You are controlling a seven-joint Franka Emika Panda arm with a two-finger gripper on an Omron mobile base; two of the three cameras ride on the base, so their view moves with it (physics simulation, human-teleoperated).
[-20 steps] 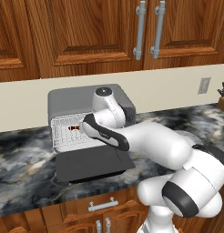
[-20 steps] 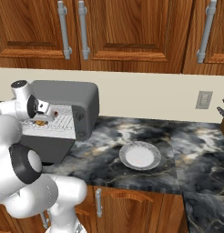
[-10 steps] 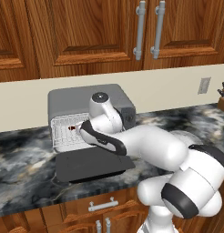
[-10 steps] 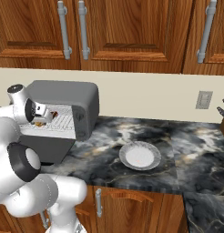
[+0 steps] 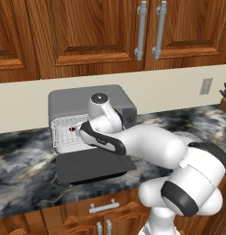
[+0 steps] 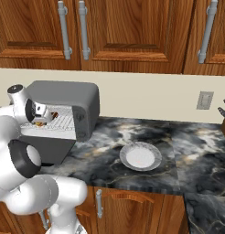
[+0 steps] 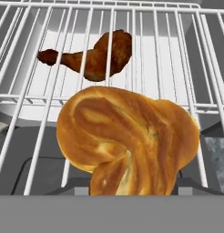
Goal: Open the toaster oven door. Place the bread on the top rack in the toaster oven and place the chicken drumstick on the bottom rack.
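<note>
- With the toaster oven door (image 5: pixel 94 166) dropped flat onto the counter (image 6: pixel 178 151), the toaster oven (image 5: pixel 89 103) is wide open.
- Gripper (image 6: pixel 40 118) is right at the oven mouth. Fingers are hidden, so can't tell how wide they're spread.
- Bread (image 7: pixel 125 139) sits close up in the hand view, over the near edge of the top rack (image 7: pixel 186 59). Held or just resting? No idea.
- Chicken drumstick (image 7: pixel 93 55) shows through the wires, lower down and further in.
- Plate (image 6: pixel 140 156) is off to the right.

Glossy golden bread (image 7: pixel 127 141) lies on bright silver wire top rack (image 7: pixel 186 59); dark drumstick (image 7: pixel 98 57) looks rough, roasted.
</note>
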